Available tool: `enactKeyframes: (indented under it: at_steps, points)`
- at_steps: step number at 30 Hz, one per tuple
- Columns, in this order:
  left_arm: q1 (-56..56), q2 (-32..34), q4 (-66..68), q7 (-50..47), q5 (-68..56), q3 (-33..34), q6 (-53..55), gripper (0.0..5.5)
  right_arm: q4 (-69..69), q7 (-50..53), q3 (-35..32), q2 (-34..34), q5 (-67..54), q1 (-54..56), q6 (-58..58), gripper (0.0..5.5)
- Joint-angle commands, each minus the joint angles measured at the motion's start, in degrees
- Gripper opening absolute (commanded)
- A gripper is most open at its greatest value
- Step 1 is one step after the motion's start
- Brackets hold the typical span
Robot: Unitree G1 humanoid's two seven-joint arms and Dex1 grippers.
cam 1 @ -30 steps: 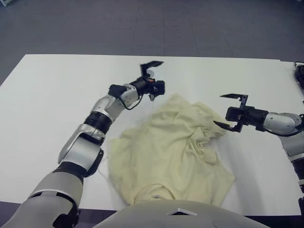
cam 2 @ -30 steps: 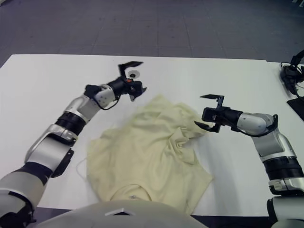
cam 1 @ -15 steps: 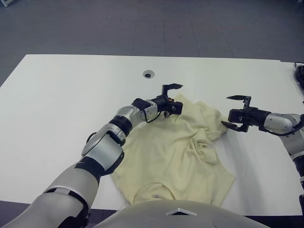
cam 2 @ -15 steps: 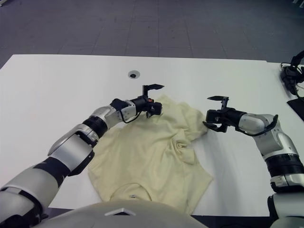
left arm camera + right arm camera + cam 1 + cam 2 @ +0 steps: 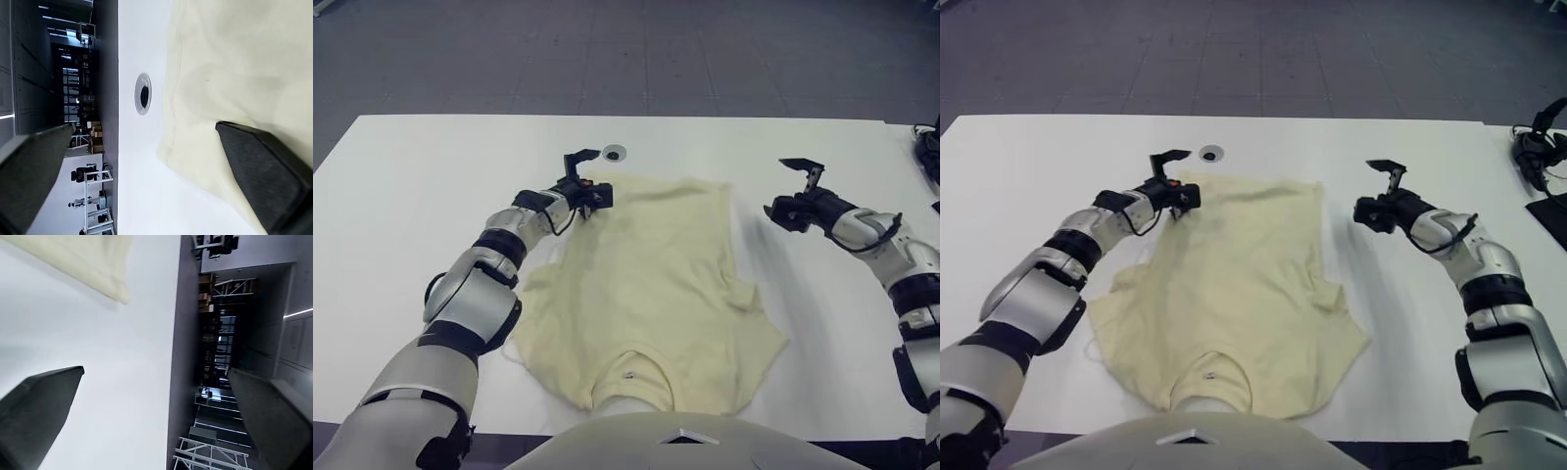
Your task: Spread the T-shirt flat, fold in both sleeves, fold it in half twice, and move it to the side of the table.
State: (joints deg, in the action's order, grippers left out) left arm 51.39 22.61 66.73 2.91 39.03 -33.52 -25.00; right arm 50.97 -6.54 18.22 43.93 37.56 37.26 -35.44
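The pale yellow T-shirt (image 5: 646,284) lies spread on the white worktop (image 5: 411,196), front and centre, with its collar at the near edge and its hem along the far side. The body is mostly smooth. A small crease shows on the robot's right side, about where the sleeve meets the body.

The left jaws stand wide at the far left corner of the hem, just beside a round grommet hole (image 5: 614,152) in the worktop. In the left wrist view one finger (image 5: 264,166) hangs over the cloth just inside that corner, while the other is up off the table, seen against the room beyond the worktop. Whether the lower finger touches the fabric cannot be told.

The right jaws are also wide. They are off the shirt, over bare worktop, a little out from the far right corner of the hem. That corner shows ahead of them in the right wrist view, clear of both fingers.
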Motion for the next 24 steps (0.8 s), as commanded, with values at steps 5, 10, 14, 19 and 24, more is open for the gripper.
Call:
enactKeyframes:
  at_steps: [5,10,14,19,24]
  points:
    - [-6.44,0.28,-4.03,-3.24,-3.36,3.53,-1.27,5.37,5.09,9.51,-2.96,-4.42,-4.78,5.56,-6.06,5.40]
    - [-8.82,3.63,-15.67,-5.38,-11.15,12.66,-3.44,5.37,-7.14,-1.36,-5.95,-4.25,-17.53,-1.77,-9.89,5.40]
    - [-21.15,8.18,-45.67,-0.24,-23.62,25.29,2.52,5.37,-24.98,-8.68,-10.70,-4.87,-35.05,-12.15,-6.48,5.40]
    - [-49.85,7.06,-86.60,2.86,-41.43,41.33,18.15,5.37,-39.77,-8.16,-16.29,-5.46,-46.13,-24.21,-2.98,5.40]
    - [-77.89,-1.27,-103.48,-1.13,-56.11,41.16,21.11,5.37,-49.42,-7.92,-19.69,-6.07,-56.66,-33.60,2.36,5.40]
